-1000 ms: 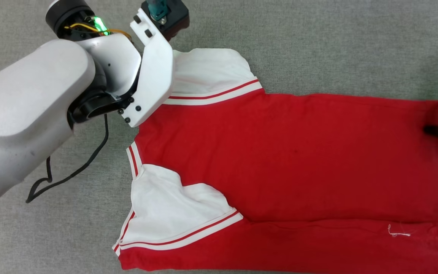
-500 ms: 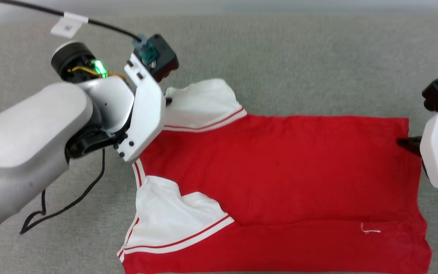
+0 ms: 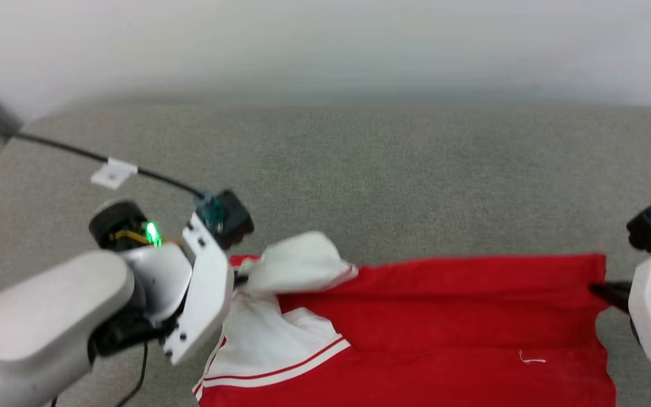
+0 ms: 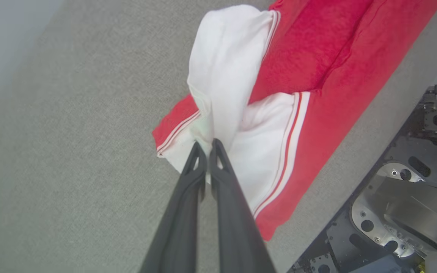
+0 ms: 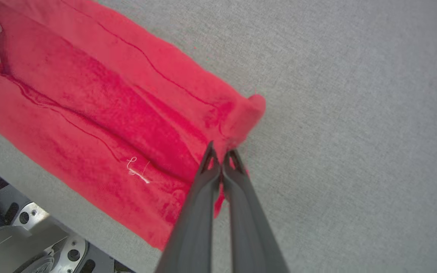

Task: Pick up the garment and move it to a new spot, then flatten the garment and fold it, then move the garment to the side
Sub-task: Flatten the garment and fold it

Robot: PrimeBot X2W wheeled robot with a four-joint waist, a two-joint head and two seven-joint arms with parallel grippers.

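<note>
Far edge of garment now lifted, drawn nearward over red body. Right gripper clamped on red hem corner at far right. Left gripper clamped on white far sleeve at left. Garment stretched left-right on grey surface, near half flat.

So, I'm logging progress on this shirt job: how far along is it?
Midway. The shirt lies spread lengthwise on the grey surface. In hand: the left tool is shut on a white sleeve, the right tool on the hem corner, far edge raised for a fold. Left: finishing the folds, moving it aside.
</note>
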